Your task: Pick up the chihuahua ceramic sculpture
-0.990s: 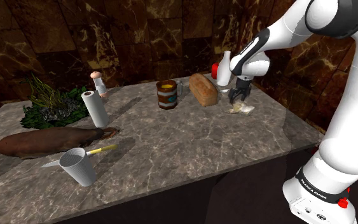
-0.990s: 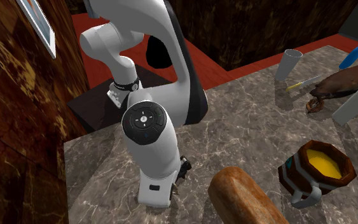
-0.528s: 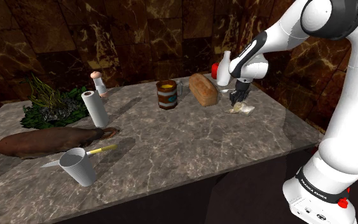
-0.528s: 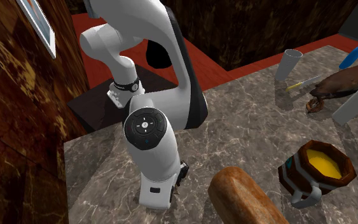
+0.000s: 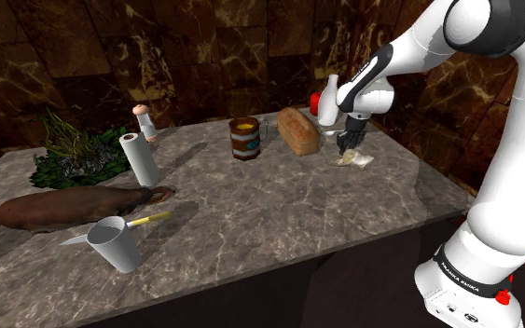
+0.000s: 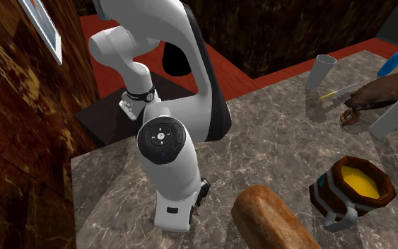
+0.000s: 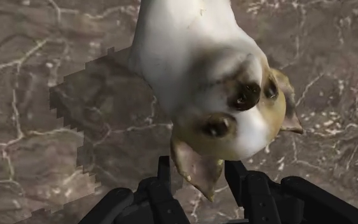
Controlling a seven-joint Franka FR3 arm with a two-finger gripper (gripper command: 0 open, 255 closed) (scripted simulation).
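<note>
From the shoulder view, the gripper [image 5: 349, 143] hung low over the dog figure [image 5: 355, 159] on the table [image 5: 251, 200] beside the loaf [image 5: 298, 129]; the second exterior view had the arm [image 6: 167, 159] next to that loaf; the wrist view showed the fingers [image 7: 163, 181] apart around the dog's ear, seemingly not clasping it.

You see dim, even light on the marble table [image 5: 251, 210]; the walls [image 5: 158, 56] are dark. In the wrist view a jagged-edged shadow [image 7: 101, 114] lies beside the pale sculpture [image 7: 190, 63].

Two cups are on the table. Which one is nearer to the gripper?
The brown mug with yellow filling, beside the bread loaf; the plain white cup sits much farther from the gripper.
</note>
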